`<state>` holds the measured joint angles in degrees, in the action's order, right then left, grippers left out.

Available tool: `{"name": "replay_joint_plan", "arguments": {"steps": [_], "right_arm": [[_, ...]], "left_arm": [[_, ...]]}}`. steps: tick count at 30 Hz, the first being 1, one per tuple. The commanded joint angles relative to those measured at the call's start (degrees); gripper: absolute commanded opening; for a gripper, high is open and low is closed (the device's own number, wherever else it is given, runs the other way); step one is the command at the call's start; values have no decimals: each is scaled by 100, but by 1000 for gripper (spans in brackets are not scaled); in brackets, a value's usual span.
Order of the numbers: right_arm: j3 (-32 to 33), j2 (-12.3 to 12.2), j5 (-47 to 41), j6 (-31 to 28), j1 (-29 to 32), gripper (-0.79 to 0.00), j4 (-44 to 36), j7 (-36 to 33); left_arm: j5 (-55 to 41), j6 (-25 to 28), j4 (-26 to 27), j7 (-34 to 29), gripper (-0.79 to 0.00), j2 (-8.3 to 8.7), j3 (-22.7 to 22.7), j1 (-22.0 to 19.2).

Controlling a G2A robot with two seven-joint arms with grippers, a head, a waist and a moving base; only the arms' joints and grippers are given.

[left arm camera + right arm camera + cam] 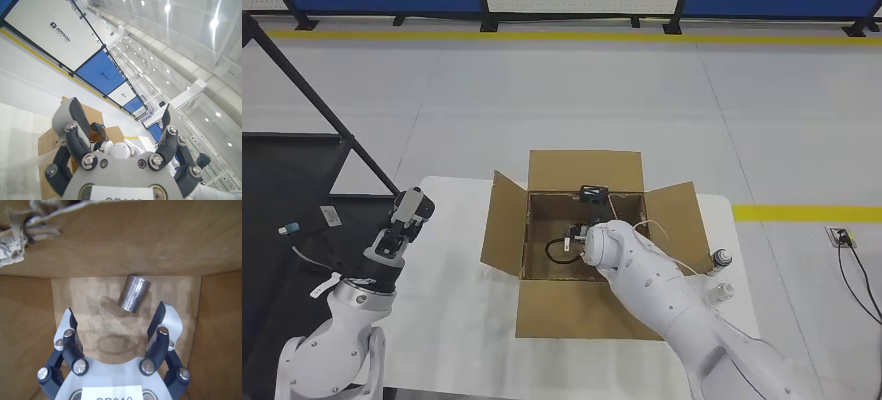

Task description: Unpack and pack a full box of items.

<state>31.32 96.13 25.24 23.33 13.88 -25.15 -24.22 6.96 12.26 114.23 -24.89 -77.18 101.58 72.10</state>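
Right wrist view: my right gripper [115, 306] stands wide inside the box [28, 313], walls near both sides, metal cylinder [134, 293] just ahead.

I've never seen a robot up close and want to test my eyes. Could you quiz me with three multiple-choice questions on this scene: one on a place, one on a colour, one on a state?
1. Where does the metal cylinder lie?
A) on a shelf
B) on the floor of the cardboard box
C) in a drawer

2. What colour is the cylinder?
A) red
B) green
C) silver-grey

3. How is the right gripper?
A) open, holding nothing
B) shut on the cylinder
C) shut on a spoon

Answers:
1 B: brown box walls rise around it in the right wrist view.
2 C: its surface is shiny bare metal.
3 A: its fingers stand apart with nothing between them.
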Motion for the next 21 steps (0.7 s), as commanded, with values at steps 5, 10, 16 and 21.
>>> {"name": "replay_joint_plan", "arguments": {"steps": [5, 10, 16, 21], "right_arm": [[-87, 256, 175, 243, 2, -228, 409, 394], [-108, 423, 270, 343, -11, -314, 682, 568], [-116, 583, 398, 451, -24, -397, 935, 719], [-113, 685, 508, 480, -52, -397, 1108, 786]], "left_arm": [[0, 0, 0, 0, 0, 0, 0, 0], [0, 0, 0, 0, 0, 0, 0, 0], [0, 0, 0, 0, 0, 0, 0, 0], [0, 0, 0, 0, 0, 0, 0, 0]]}}
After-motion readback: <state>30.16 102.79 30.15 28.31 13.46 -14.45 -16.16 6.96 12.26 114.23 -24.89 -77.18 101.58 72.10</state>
